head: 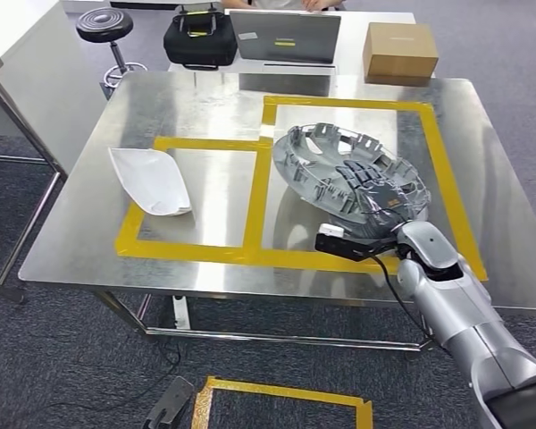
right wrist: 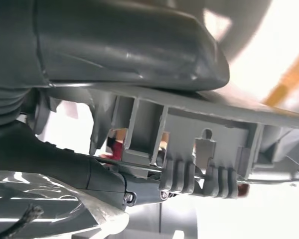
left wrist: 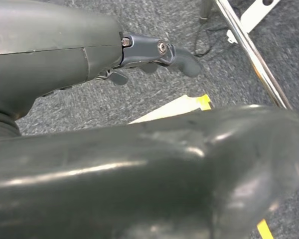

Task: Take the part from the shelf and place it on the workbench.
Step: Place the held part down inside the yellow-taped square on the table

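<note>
The round grey ribbed plastic part [head: 349, 174] lies tilted inside the right yellow-taped square on the shiny steel table [head: 205, 98], its near rim pinched by the right hand [head: 376, 228], fingers above and thumb [right wrist: 140, 191] beneath. The left hand [left wrist: 151, 55] hangs over grey carpet, fingers loosely extended, holding nothing.

silver jointed right arm [head: 467, 313], black cable [head: 400, 304], dark grey robot hand [left wrist: 155, 52], small screws

Grey carpet floor [head: 62, 357] marked with yellow tape [head: 286, 398]. Beyond the steel surface [head: 83, 232], a black stool [head: 104, 25], black bag [head: 199, 37], laptop [head: 286, 36], and cardboard box [head: 400, 51] on a white desk [head: 356, 40].
</note>
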Robot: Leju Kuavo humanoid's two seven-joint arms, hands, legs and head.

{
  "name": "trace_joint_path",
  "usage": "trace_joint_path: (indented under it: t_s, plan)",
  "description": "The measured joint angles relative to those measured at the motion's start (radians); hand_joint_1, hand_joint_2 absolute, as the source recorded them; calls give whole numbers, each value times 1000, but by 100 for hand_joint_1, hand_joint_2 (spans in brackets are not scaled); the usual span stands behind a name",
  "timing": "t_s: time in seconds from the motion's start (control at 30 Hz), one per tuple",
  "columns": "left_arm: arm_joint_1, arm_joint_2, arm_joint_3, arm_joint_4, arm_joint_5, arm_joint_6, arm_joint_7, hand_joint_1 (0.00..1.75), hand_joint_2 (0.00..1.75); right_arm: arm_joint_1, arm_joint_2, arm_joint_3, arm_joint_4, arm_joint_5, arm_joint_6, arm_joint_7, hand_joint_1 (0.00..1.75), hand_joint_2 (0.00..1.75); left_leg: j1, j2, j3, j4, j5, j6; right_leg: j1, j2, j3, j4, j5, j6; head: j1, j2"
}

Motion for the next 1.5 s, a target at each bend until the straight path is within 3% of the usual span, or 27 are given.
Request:
trace_joint_path:
  t_s: [0.1, 0.13, 0.2, 0.27, 0.3, 0.4, 0.47, 0.6, 0.67, 0.73, 0.77, 0.8, 0.83, 0.9, 0.93, 1.0, 1.1, 1.17, 1.23, 1.27, 1.3, 1.33, 1.43, 1.5]
  plan:
    - [-2, 0, 2, -1, -7, 5, 5, 0, 0, 15, 2, -4, -24, -15, -61, -22, 0, 0, 5, 1, 5, -16, 9, 16, -1, -1, -14, 17, -18, 15, 2, 0]
    - [-4, 0, 3, -1, -8, 6, 6, 0, 0, 17, 2, -7, -30, -17, -69, -24, 0, 0, 7, 2, 8, -21, 12, 20, -1, -2, -33, 57, -42, 18, 3, 0]
    - [-7, -1, 3, -2, -9, 7, 6, 0, 0, 23, 4, -11, -34, -20, -75, -27, 0, 0, 7, 2, 8, -21, 13, 24, -1, -2, -94, 188, -102, 22, 4, 0]
    - [-6, -2, 4, -2, -9, 7, 6, 0, 0, 33, 5, -12, -36, -20, -76, -29, 0, 0, 8, 1, 8, -21, 12, 25, -2, -2, -139, 278, -121, 27, 4, 0]
    - [-6, -2, 4, -2, -9, 7, 7, 0, 0, 37, 5, -12, -37, -20, -76, -29, 0, 0, 8, 1, 9, -20, 12, 25, -4, -2, -136, 267, -102, 28, 4, 0]
    - [-8, -3, 8, -3, -9, 7, 8, 0, 0, 36, 5, -13, -45, -20, -76, -31, 0, 0, 7, -2, 7, -10, 4, 16, -7, -4, -47, 78, -11, 28, 4, 0]
    - [-8, -3, 10, -3, -9, 7, 10, 0, 0, 35, 7, -14, -49, -20, -78, -31, 0, 0, 3, -2, 1, -2, 1, 6, -6, -3, -10, 9, 1, 21, 3, 0]
    - [-8, -2, 11, -3, -10, 7, 12, 0, 0, 36, 9, -14, -54, -20, -79, -31, 0, 0, 6, -2, -7, 12, -11, -13, -5, -2, -8, 5, 1, -4, 1, 0]
    - [-9, -2, 11, -3, -11, 7, 13, 0, 0, 35, 10, -15, -55, -22, -80, -31, 0, 0, 8, -1, -43, 95, -61, -23, -8, -3, -7, 3, 3, -14, -2, 0]
    - [-8, -2, 11, -3, -15, 7, 16, 0, 0, 38, 13, -17, -56, -45, -82, -36, 0, 0, 10, 0, -103, 228, -120, -29, -8, -3, -7, 4, 2, -17, -4, 0]
    - [-6, -2, 13, -3, -17, 7, 16, 0, 0, 42, 17, -22, -58, -79, -77, -46, 0, 0, 10, 0, -123, 272, -131, -30, -7, -3, -8, 4, 2, -18, -3, 0]
    - [-4, -2, 15, -3, -17, 8, 14, 0, 0, 47, 25, -32, -63, -125, -66, -59, 0, 0, 10, 0, -127, 280, -122, -29, -7, -2, -8, 4, 2, -17, -4, 0]
    - [-2, -2, 19, -3, -17, 8, 10, 0, 0, 52, 34, -45, -70, -176, -49, -71, 0, 0, 10, 0, -113, 250, -96, -26, -7, -1, -7, 5, 2, -17, -3, 0]
    - [-1, -2, 29, -3, -15, 8, 5, 0, 0, 54, 56, -72, -91, -255, -15, -81, 0, 0, 8, 0, -52, 118, -29, -17, -7, 1, -6, 6, 1, -16, -3, 0]
    - [0, -2, 33, -3, -15, 7, 6, 0, 0, 51, 64, -82, -101, -275, -2, -80, 0, 0, 6, 0, -25, 58, -9, -12, -5, 2, -7, 6, 1, -12, -3, 0]
    - [2, -4, 39, -3, -19, 2, 16, 0, 0, 43, 73, -95, -115, -288, 15, -68, 0, 0, 2, -1, -4, 5, -2, -5, -4, 2, -11, 5, 3, -3, -3, 0]
    - [10, -7, 44, -3, -28, -2, 30, 0, 0, 30, 77, -103, -119, -263, 19, -33, 0, 0, 4, -1, -2, -7, 5, 9, -5, 0, -18, 8, -2, 14, -2, 0]
    - [9, -8, 46, -3, -33, 1, 33, 0, 0, 11, 78, -100, -105, -194, 9, 12, 0, 0, 8, -1, 1, -16, 11, 19, -6, 0, -51, 73, -44, 20, 1, 0]
    - [5, -8, 50, -4, -39, 6, 33, 0, 0, -8, 80, -84, -71, -112, 5, 63, 0, 0, 7, 0, 1, -16, 12, 22, -6, -1, -111, 207, -104, 23, 3, 0]
    - [5, -8, 52, -4, -44, 12, 28, 0, 0, -14, 81, -72, -51, -69, 4, 91, 0, 0, 7, 0, 0, -15, 11, 22, -6, -1, -137, 263, -121, 25, 3, 0]
    - [5, -8, 53, -4, -51, 19, 22, 0, 0, -18, 82, -61, -35, -30, -1, 114, 0, 0, 7, -1, 0, -14, 11, 22, -6, -1, -149, 287, -121, 26, 3, 0]
    - [5, -9, 53, -4, -58, 25, 17, 0, 0, -23, 82, -48, -22, 11, -9, 137, 0, 0, 7, -2, 1, -13, 11, 22, -7, -1, -140, 268, -100, 25, 3, 0]
    - [4, -10, 58, -4, -74, 35, 12, 0, 0, -58, 82, -9, 4, 103, -12, 190, 0, 0, 5, -3, -2, -3, 5, 16, -5, -2, -43, 73, -13, 18, 3, 0]
    - [4, -10, 66, -5, -78, 37, 10, 0, 0, -75, 86, 4, 12, 102, -6, 198, 0, 0, 2, -2, -7, 2, 3, 8, -2, -1, -9, 11, -6, 13, 2, 0]
